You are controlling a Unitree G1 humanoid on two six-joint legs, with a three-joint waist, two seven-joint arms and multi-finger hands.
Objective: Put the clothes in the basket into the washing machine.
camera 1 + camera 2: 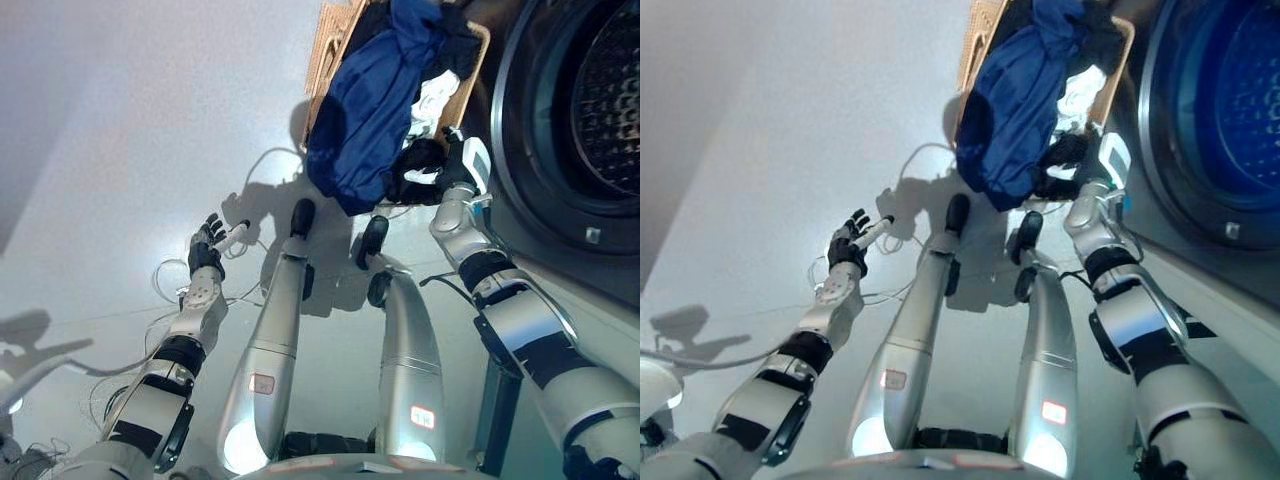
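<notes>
The right hand is open next to dark cloth at the basket rim, beside the washing machine; the draped blue garment may snag and tip the basket; the left hand hangs open.

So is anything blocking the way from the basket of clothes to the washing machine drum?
Nothing visible does. The wicker basket sits right beside the washing machine, whose round opening shows the drum with no door across it. The right robot hand is already at the clothes; the left robot hand hangs open, off to the side.
</notes>
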